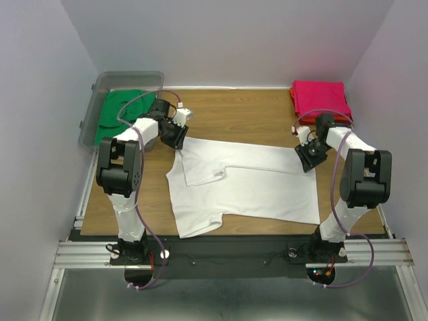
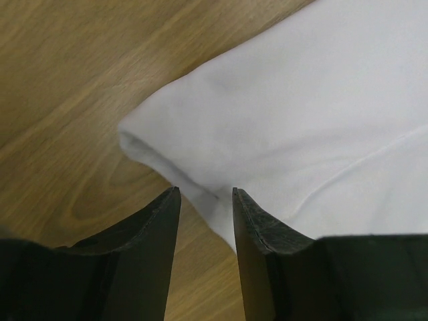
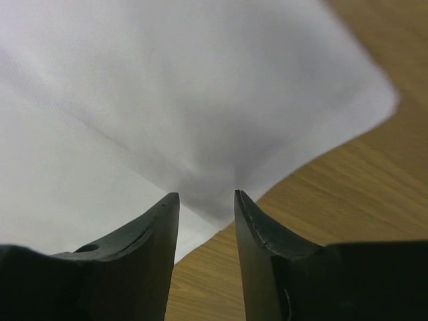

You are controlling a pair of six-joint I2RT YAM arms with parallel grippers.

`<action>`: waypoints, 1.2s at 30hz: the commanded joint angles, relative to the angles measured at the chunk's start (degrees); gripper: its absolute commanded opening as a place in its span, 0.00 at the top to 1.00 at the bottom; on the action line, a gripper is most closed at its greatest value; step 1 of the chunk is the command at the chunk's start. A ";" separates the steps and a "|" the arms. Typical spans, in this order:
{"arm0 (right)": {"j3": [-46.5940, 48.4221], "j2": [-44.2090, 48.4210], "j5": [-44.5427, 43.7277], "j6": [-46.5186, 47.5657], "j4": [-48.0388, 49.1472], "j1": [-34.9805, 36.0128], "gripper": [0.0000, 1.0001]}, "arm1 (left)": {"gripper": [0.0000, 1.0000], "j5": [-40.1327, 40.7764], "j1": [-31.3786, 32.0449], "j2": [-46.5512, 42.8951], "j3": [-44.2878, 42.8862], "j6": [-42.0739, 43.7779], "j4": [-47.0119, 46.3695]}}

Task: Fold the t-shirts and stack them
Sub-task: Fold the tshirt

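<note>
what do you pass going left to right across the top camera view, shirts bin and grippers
clear grey bin with the green shirt in it → left gripper → white t-shirt spread on the table → right gripper → folded magenta shirt

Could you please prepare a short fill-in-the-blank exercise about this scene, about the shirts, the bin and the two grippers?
1. The shirt spread out in the middle of the table is ____ in colour.
2. The green shirt lies inside the clear plastic ____.
3. The folded magenta shirt lies at the far ____ corner of the table.
4. The left gripper and the right gripper each have cloth of the ____ shirt between their fingers.

Missing words: white; bin; right; white
</note>
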State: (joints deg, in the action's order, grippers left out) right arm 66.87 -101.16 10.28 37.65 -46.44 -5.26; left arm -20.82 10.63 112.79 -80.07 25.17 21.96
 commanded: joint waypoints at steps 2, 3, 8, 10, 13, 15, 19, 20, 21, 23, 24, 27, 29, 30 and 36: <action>9.41 3.09 2.11 -3.54 1.96 -0.72 0.55 | 0.51 -2.20 -1.32 -8.55 -5.70 -0.91 1.77; 11.07 2.82 2.11 -4.24 2.05 -0.81 0.55 | 0.51 -2.82 -1.32 -8.64 -6.14 -1.78 1.86; 13.11 -1.13 2.64 -7.05 2.49 -0.81 0.59 | 0.51 -4.84 -1.05 -7.24 -5.71 -3.11 1.25; 13.02 -2.71 2.20 -8.02 3.10 -0.81 0.62 | 0.51 -5.28 -0.88 -6.71 -4.83 -3.89 0.29; 12.06 -5.43 0.27 -9.69 5.73 -0.81 0.64 | 0.51 -5.90 -0.18 -5.74 -3.25 -5.30 -2.08; 12.23 -7.72 -0.35 -10.66 7.49 -0.81 0.64 | 0.51 -6.25 0.09 -4.17 -2.55 -6.88 -3.31; 13.90 -11.76 -0.79 -11.81 9.52 -0.81 0.65 | 0.54 -4.68 0.09 -2.05 -0.79 -9.96 -5.43; 14.77 -12.47 -0.97 -11.90 10.13 -0.81 0.66 | 0.55 -3.89 0.00 -1.44 0.00 -10.40 -5.87; 15.30 -13.35 -1.23 -12.16 10.48 -0.81 0.66 | 0.57 -3.01 0.09 -1.09 0.35 -10.84 -6.48; 16.36 -15.63 -1.41 -12.42 11.63 -0.81 0.66 | 0.59 -0.28 0.00 0.05 0.53 -10.84 -6.84; 17.75 -16.42 -1.58 -12.68 11.89 -0.81 0.66 | 0.60 0.25 -0.17 0.58 0.36 -10.58 -6.93; 21.44 -20.02 -1.41 -13.74 12.77 -0.81 0.66 | 0.60 2.71 -0.53 2.86 -1.83 -10.23 -6.75; 23.64 -22.83 -1.14 -14.44 12.95 -0.81 0.66 | 0.61 4.38 -1.22 5.49 -5.24 -9.53 -6.23; 24.53 -22.85 -0.97 -14.62 12.95 -0.81 0.66 | 0.61 4.64 -1.49 6.29 -6.57 -9.35 -5.79; 31.73 -28.73 0.35 -16.55 13.13 -0.81 0.65 | 0.61 6.84 -2.20 14.55 -20.37 -7.68 -1.04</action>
State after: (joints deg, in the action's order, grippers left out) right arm 96.62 -124.70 10.09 22.87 -34.94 -5.65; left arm -17.26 9.41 124.29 -94.19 15.99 18.06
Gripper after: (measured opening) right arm 0.348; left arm 0.390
